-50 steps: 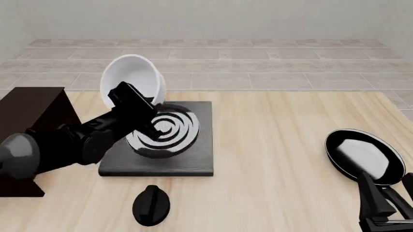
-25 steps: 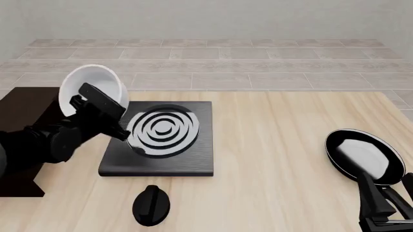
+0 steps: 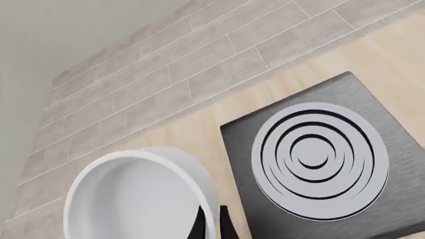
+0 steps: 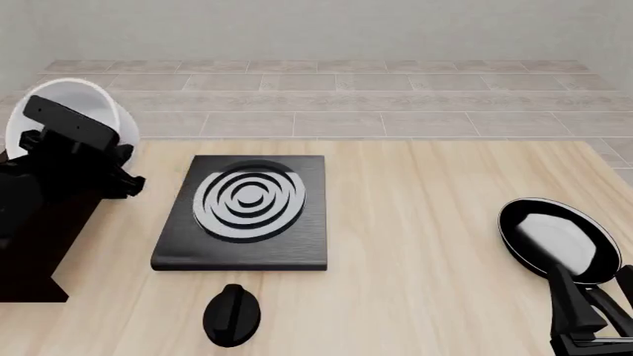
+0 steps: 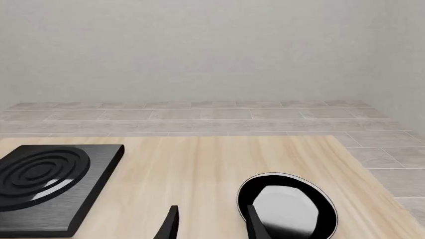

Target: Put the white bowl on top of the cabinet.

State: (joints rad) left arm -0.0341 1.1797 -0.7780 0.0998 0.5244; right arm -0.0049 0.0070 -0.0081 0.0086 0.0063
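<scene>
At the far left of the front view, my left gripper (image 4: 104, 144) is raised over the cabinet (image 4: 40, 245), the dark boxy piece at the table's left edge. My arm covers much of its flat top from this angle. My left fingers are clamped on the white bowl (image 4: 74, 111), which is tipped on its side and held up in the air above the cabinet, not resting on it. My wrist camera shows the bowl (image 3: 136, 199) close up with its open mouth in view, and a dark fingertip (image 3: 211, 224) pinching its rim, with the wall of the bowl between the two pads.

Just right of the cabinet, the black stove plate (image 4: 242, 215) with grey concentric rings lies flat on the wooden table (image 4: 416, 245); the same plate (image 3: 319, 159) fills part of my left wrist view. Near the table's front edge, just in front of the plate, sits a small black knob (image 4: 231, 314), apart from the plate.

Well to the right, near the table's right edge, lies the shallow black-rimmed pan (image 4: 559, 239) with a white inside. My right gripper (image 4: 591, 319) sits low at the front right corner, just in front of the pan. Its wrist camera shows the two fingers (image 5: 171, 224) spread apart with nothing between them, and the pan (image 5: 287, 206) on the table just beyond the fingertips.
</scene>
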